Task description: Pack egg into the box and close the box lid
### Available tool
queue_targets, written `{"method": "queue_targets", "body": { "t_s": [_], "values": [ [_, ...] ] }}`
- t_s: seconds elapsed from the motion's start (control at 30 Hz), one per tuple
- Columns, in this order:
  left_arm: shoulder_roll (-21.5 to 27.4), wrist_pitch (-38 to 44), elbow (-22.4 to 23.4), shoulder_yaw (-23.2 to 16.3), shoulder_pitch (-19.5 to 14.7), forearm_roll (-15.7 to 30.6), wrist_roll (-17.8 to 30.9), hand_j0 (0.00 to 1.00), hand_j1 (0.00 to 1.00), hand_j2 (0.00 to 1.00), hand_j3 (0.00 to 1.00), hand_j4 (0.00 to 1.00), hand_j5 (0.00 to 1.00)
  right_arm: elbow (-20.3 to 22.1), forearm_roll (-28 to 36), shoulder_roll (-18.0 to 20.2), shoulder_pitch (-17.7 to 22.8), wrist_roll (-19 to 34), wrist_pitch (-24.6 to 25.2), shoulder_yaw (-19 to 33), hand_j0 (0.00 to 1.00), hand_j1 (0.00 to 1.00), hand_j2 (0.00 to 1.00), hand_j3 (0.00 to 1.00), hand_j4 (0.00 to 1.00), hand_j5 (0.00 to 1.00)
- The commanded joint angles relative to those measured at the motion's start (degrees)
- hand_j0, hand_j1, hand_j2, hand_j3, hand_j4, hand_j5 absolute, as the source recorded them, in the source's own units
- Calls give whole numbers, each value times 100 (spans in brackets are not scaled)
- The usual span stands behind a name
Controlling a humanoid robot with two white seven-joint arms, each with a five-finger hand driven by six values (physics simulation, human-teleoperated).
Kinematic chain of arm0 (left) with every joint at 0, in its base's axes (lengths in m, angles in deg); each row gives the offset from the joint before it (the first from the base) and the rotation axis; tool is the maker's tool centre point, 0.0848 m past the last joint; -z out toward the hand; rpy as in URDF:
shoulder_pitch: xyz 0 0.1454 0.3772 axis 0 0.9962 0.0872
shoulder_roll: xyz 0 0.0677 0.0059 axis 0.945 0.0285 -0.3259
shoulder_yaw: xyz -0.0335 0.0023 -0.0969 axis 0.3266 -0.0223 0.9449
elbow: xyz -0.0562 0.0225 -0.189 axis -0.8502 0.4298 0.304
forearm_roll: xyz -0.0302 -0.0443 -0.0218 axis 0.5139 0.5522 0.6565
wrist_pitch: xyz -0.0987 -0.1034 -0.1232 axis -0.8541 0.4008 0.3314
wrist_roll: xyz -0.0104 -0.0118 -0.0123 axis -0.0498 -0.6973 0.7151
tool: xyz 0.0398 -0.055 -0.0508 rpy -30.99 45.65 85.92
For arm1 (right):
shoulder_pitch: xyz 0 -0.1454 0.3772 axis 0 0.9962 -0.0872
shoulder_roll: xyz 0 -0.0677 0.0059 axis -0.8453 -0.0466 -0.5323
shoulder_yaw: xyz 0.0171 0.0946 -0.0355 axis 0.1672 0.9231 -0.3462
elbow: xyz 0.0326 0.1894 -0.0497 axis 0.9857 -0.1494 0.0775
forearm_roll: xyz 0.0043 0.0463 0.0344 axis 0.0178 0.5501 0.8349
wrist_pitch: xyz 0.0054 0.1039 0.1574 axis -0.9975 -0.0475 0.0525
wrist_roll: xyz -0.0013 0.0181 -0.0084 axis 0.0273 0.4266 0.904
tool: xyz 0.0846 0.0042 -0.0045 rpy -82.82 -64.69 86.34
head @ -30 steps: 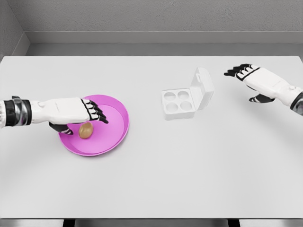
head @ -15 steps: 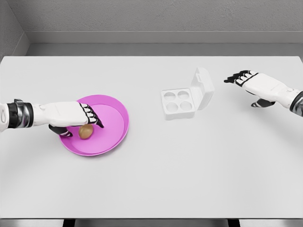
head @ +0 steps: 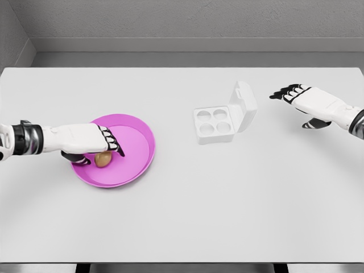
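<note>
A brown egg [head: 103,160] lies in a pink plate [head: 136,153] at the table's left. My left hand [head: 96,149] sits low over the egg, with its fingers [head: 112,143] arched across the top and the thumb on the near left side. The hand covers the egg's upper part, and the fingers look loose rather than clamped. A white egg box [head: 215,124] with four empty cups stands right of centre, its lid [head: 244,106] tilted up on the right side. My right hand [head: 293,92] hovers open to the right of the box, clear of the lid.
The grey table [head: 187,210] stretches wide around the plate and box. A grey wall runs behind its far edge.
My left hand has come down and drawn back left over the egg, covering more of it. My right hand has drifted slightly lower.
</note>
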Motion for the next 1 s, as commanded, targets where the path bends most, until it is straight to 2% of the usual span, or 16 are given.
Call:
{"method": "queue_targets", "body": {
  "t_s": [0.0, 0.3, 0.47, 0.53, 0.6, 0.67, 0.83, 0.97],
  "values": [
    [-38, 13, -7, -1, 0, 26, -2, 82, 82, 82, 82, 82, 82, 18, 38, 27, 0, 3, 4, 7, 100, 100, 100, 100, 100, 100],
    [-90, 13, 64, -80, -44, -35, -2, 82, 82, 82, 82, 82, 82, 36, 47, 27, 0, -6, 4, 7, 100, 100, 100, 100, 100, 100],
    [-91, 13, 64, -89, -35, -35, -2, 78, 78, 78, 78, 78, 78, 53, 56, 27, 0, -6, 4, 7, 100, 100, 100, 100, 100, 100],
    [-91, 13, 55, -89, -35, -44, -2, 71, 71, 71, 71, 71, 71, 44, 56, 27, 0, -6, 4, 7, 100, 100, 100, 100, 100, 100],
    [-91, 13, 55, -98, -35, -53, -2, 69, 69, 69, 69, 69, 69, 53, 56, 27, 9, -6, 4, 7, 100, 100, 100, 100, 100, 100],
    [-91, 13, 55, -98, -35, -53, -2, 61, 61, 61, 61, 61, 61, 53, 56, 35, 9, -6, 4, 7, 100, 100, 100, 100, 100, 100],
    [-91, 13, 46, -98, -26, -53, -2, 55, 55, 55, 55, 55, 55, 53, 56, 35, 9, -6, 4, 7, 100, 100, 100, 100, 100, 100],
    [-82, 13, 37, -98, -35, -53, -2, 44, 44, 44, 44, 44, 44, 62, 64, 35, 9, -6, 4, 7, 100, 100, 100, 100, 100, 100]
  ]
}}
